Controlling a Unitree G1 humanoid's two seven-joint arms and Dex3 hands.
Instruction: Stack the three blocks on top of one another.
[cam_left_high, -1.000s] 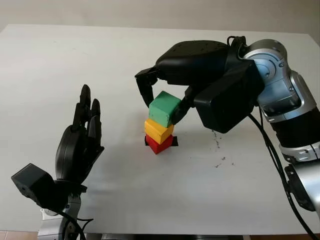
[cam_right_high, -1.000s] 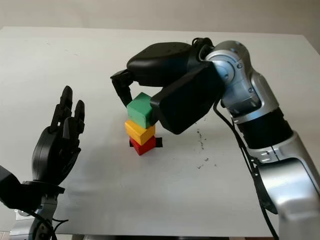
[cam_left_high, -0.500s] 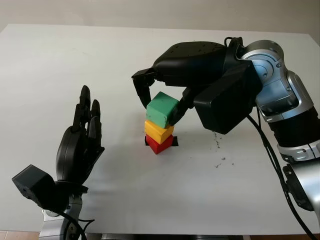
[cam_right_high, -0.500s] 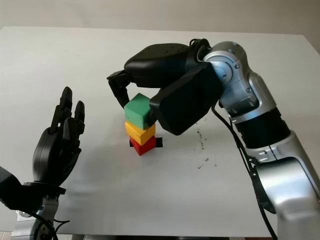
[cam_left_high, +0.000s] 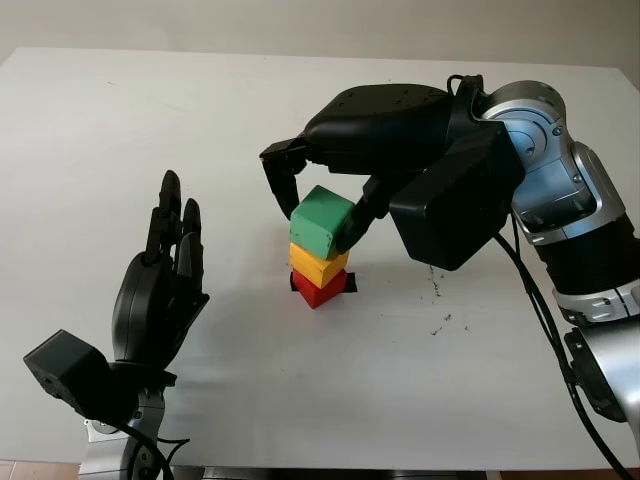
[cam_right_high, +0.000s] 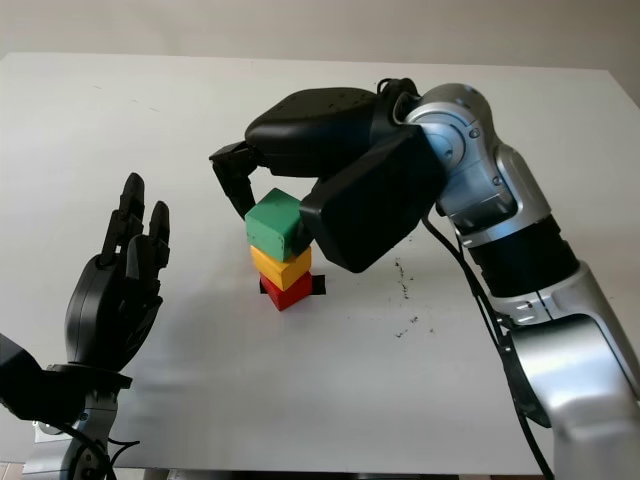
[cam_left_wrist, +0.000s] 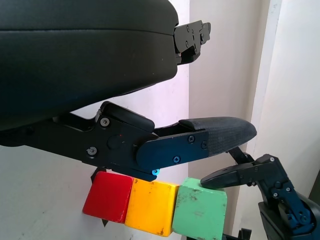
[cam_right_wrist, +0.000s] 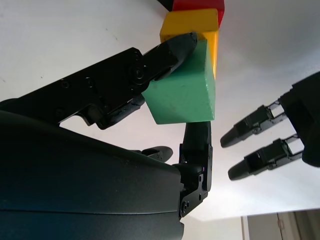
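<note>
At the left of the white table (cam_left_high: 90, 130), the left hand (cam_left_high: 160, 290) stands upright above the near edge, palm side turned toward the middle, open and holding nothing, well apart from the blocks.

Near the middle of the table the 3 blocks stand in 1 column. The red block (cam_left_high: 318, 290) sits at the bottom on a small black mark (cam_left_high: 348, 285) on the tabletop. The yellow block (cam_left_high: 317, 265) lies on it. The green block (cam_left_high: 321, 222) is on top, turned slightly off square from the yellow one and tilted a little.

The right hand (cam_left_high: 325, 195) reaches in from the right and arches over the column. Its fingers (cam_right_wrist: 165, 55) are curled around the green block: in the right wrist view 1 finger presses the side of the green block and another finger (cam_right_wrist: 196, 145) stands against its opposite face. The fingers look to be in contact, though how firm the hold is cannot be told.

To the right of the stack, small dark specks (cam_left_high: 440, 325) mark the tabletop under the right forearm (cam_left_high: 585, 230).
</note>
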